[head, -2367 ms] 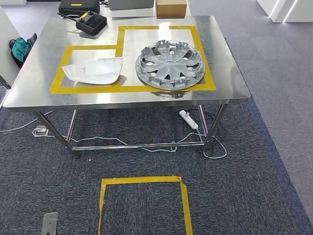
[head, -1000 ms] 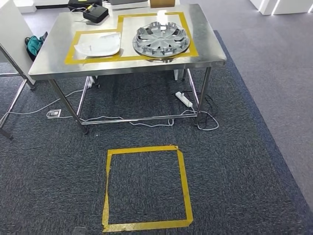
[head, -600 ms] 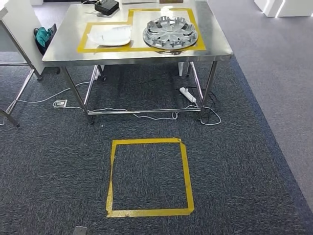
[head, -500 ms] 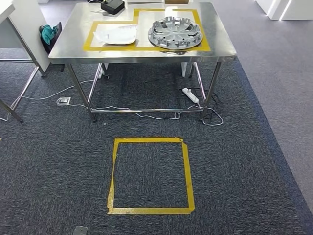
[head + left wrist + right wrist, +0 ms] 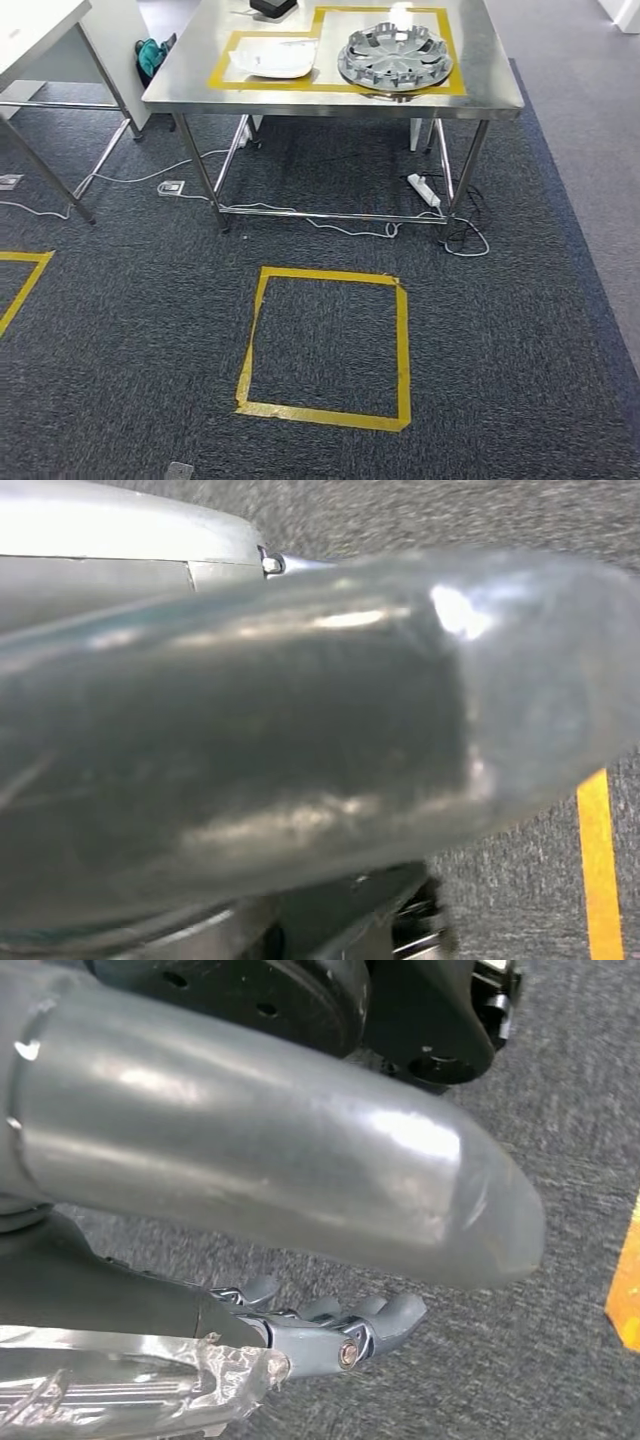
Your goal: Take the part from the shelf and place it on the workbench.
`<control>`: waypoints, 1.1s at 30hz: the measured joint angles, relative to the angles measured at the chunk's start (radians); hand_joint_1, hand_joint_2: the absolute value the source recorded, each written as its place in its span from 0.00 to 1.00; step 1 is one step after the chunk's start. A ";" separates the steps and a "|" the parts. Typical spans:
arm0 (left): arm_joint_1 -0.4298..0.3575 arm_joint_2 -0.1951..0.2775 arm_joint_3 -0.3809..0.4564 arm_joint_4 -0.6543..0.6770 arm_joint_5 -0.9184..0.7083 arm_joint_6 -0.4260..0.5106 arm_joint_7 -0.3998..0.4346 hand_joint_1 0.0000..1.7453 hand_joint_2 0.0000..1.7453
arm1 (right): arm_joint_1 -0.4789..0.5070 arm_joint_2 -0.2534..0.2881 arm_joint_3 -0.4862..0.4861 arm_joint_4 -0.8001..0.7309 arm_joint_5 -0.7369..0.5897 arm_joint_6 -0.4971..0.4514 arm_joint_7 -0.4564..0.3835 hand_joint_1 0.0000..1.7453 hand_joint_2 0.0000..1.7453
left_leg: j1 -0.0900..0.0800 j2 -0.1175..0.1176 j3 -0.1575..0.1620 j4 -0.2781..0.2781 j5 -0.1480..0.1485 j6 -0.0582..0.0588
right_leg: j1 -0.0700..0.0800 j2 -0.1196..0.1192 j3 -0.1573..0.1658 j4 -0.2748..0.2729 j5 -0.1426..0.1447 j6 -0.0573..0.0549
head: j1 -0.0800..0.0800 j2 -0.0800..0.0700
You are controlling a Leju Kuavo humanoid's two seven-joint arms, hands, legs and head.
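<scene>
Whole view has swung since a moment ago, so the robot is turning off, likely toward the shelf. Wheel cover (image 5: pixel 395 56) sits on the tabletop (image 5: pixel 494 95), upper right. Right hand (image 5: pixel 332 1325) fingers lie apart, empty; left's I can't tell.

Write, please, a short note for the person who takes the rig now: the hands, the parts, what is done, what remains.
Hands: the right hand hangs over the carpet, holding nothing; the left hand's fingers are blurred, so I cannot tell.
Parts: a wheel cover and a white panel lie inside the yellow tape outline on the workbench.
Done: those two parts are on the bench.
Left: no shelf appears; whether more parts remain to be fetched is unclear. The robot stands back from the floor square.
</scene>
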 joint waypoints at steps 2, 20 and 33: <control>0.001 0.000 0.000 0.000 0.000 -0.003 0.000 0.00 0.00 | 0.002 -0.001 0.000 0.000 0.000 0.000 0.000 0.00 0.00 | 0.000 0.008 -0.040 0.093 -0.030 -0.001 | 0.004 -0.029 -0.009 0.002 0.003 -0.002 | -0.001 0.000; 0.003 -0.001 -0.005 0.000 -0.012 -0.008 0.000 0.00 0.00 | 0.002 -0.002 0.000 0.000 0.002 0.000 0.000 0.00 0.00 | -0.008 -0.048 0.096 -0.201 0.122 0.061 | 0.006 0.028 -0.071 0.184 -0.071 0.042 | 0.007 0.000; 0.001 0.001 -0.006 0.000 -0.018 -0.008 0.000 0.00 0.00 | 0.002 -0.002 -0.001 0.000 0.003 -0.001 0.001 0.00 0.00 | 0.000 0.009 -0.075 0.108 -0.004 -0.001 | 0.001 -0.027 0.008 0.002 -0.015 0.000 | -0.009 0.000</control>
